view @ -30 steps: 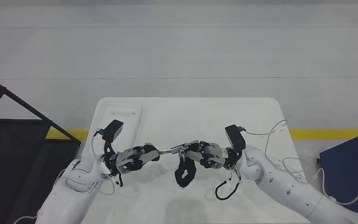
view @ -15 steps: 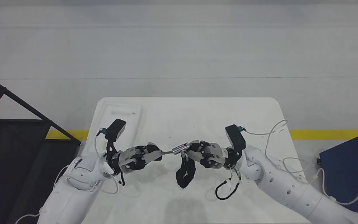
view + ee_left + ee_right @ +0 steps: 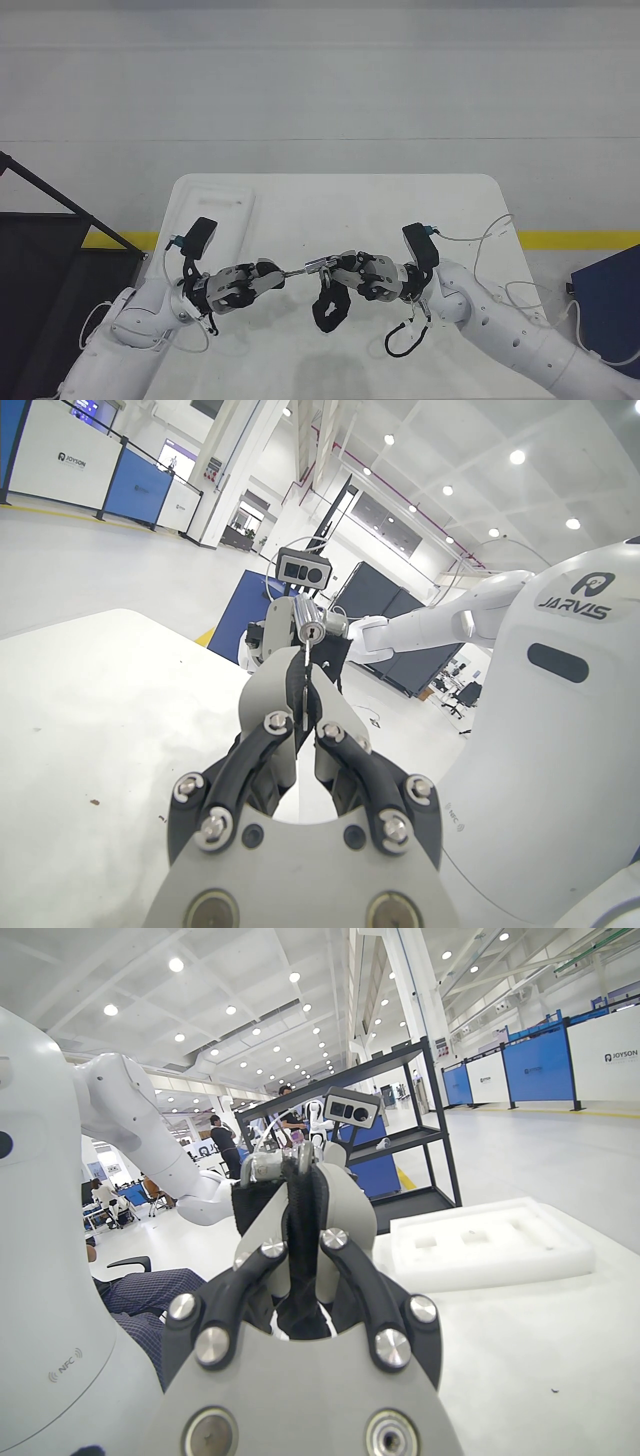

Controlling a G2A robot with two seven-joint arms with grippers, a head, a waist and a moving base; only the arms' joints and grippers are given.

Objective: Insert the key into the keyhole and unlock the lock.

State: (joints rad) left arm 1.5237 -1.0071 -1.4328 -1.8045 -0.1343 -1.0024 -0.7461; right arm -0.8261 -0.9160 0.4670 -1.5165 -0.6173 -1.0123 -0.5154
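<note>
My left gripper (image 3: 305, 667) is shut on the flat key (image 3: 306, 652), whose tip sits at the keyhole of the chrome lock cylinder (image 3: 311, 620). I cannot tell how deep the key is in. My right gripper (image 3: 300, 1170) is shut on the lock (image 3: 272, 1165), gripping it by its black fabric strap (image 3: 300, 1248). In the top view the two grippers face each other above the table's middle: the left gripper (image 3: 272, 273) with the key (image 3: 295, 269) pointing at the lock (image 3: 319, 265), the right gripper (image 3: 343, 269) behind it, and the strap (image 3: 328, 308) hanging below.
A white foam tray (image 3: 215, 205) with small recesses lies at the table's far left corner, also the foam tray (image 3: 485, 1243) in the right wrist view. A black cable loop (image 3: 405, 342) hangs under the right arm. The white table (image 3: 400, 215) has free room behind the grippers.
The left arm's wrist shifted slightly right, then back left and lower. The key stayed at the lock's face, and the hanging strap swung a little.
</note>
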